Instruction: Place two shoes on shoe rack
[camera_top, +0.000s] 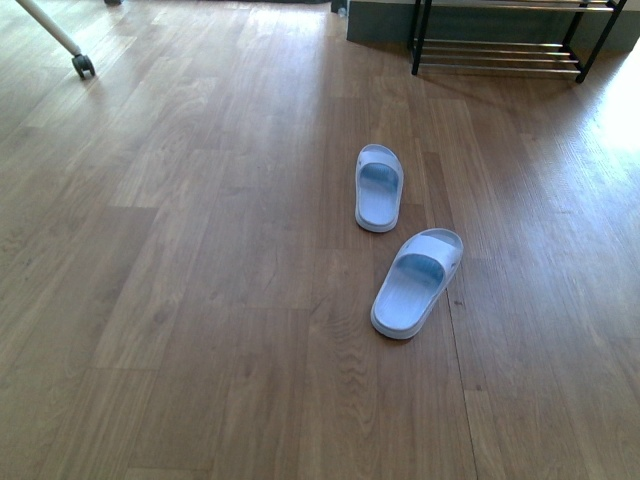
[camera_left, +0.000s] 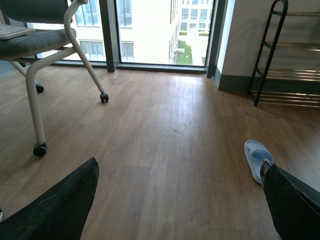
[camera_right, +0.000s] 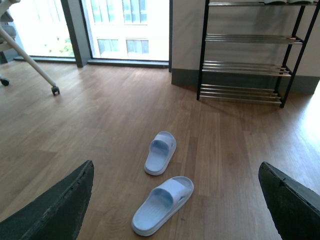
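Note:
The two shoes are pale blue slide sandals lying on the wooden floor. The farther shoe (camera_top: 379, 188) points toward the shoe rack; the nearer shoe (camera_top: 417, 283) lies angled to its right. The shoe rack (camera_top: 495, 69) is black-framed with chrome bars and stands against the far wall. Neither arm shows in the front view. My right gripper (camera_right: 176, 167) hangs open above the floor, with both shoes (camera_right: 161, 152) (camera_right: 163, 204) between and ahead of its fingers and the rack (camera_right: 245, 65) beyond. My left gripper (camera_left: 180, 167) is open over bare floor. One shoe (camera_left: 257, 159) lies beside its finger (camera_left: 295, 205), and the rack (camera_left: 295, 46) stands beyond.
A grey office chair on white legs with casters (camera_left: 39, 149) stands to the left; one caster (camera_top: 83, 66) shows at the far left of the front view. Floor-to-ceiling windows (camera_left: 150, 30) and a wall with a dark baseboard (camera_right: 185, 77) close the far side.

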